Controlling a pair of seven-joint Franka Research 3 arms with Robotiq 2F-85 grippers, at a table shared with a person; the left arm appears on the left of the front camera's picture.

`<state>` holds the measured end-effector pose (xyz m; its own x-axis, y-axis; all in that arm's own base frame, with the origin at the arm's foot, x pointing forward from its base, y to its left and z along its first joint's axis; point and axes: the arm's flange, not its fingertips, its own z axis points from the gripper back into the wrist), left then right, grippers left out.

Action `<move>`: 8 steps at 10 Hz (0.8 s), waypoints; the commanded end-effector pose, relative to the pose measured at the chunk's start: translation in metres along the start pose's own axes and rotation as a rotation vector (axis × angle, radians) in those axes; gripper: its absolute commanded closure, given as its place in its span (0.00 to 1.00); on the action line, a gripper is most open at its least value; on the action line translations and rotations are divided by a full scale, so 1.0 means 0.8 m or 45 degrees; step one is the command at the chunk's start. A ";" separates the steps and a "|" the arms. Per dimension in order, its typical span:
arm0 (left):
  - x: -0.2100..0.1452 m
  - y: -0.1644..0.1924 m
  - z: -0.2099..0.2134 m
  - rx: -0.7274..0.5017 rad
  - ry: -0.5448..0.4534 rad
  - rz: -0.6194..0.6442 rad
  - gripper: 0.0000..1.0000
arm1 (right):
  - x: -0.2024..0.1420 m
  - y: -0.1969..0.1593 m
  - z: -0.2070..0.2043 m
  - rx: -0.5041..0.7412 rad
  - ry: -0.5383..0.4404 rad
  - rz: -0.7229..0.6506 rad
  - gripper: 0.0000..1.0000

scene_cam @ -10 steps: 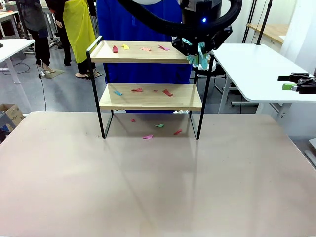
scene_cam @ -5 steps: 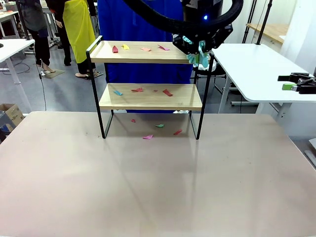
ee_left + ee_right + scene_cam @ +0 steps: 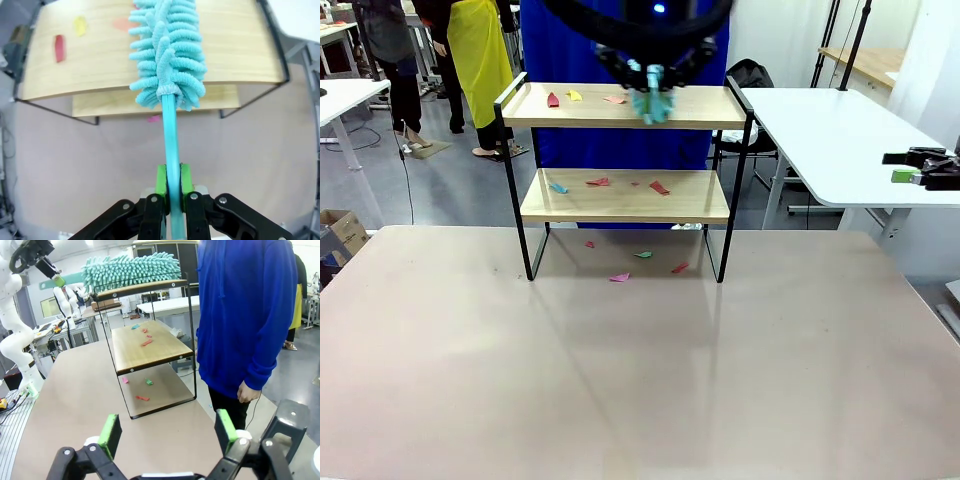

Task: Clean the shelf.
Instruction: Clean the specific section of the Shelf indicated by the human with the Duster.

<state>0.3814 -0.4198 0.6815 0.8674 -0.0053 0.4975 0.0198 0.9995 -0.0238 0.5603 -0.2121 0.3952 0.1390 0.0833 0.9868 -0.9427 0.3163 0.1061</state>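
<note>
Left pincer (image 3: 170,182) (duster (image 3: 167,50) clamped) over littered shelf (image 3: 580,117)

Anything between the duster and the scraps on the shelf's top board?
Nothing visible. The left end effector grips the duster by its handle, head over the top board. The pink scrap lies right beside the head; the yellow scrap and red scrap lie farther along bare wood.
</note>
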 end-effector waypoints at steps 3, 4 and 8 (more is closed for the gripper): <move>-0.032 0.112 -0.006 0.133 0.036 -0.053 0.87 | 0.003 0.001 -0.001 -0.001 -0.003 0.005 0.00; -0.042 0.131 -0.015 0.160 0.034 -0.073 0.87 | 0.003 0.001 -0.001 -0.001 -0.003 0.005 0.00; -0.057 0.217 0.013 0.527 -0.104 -0.202 0.87 | 0.003 0.001 -0.001 -0.001 -0.003 0.005 0.00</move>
<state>0.3473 -0.2651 0.6588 0.8515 -0.1269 0.5088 -0.0461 0.9484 0.3137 0.5603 -0.2121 0.3950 0.1393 0.0832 0.9867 -0.9427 0.3163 0.1065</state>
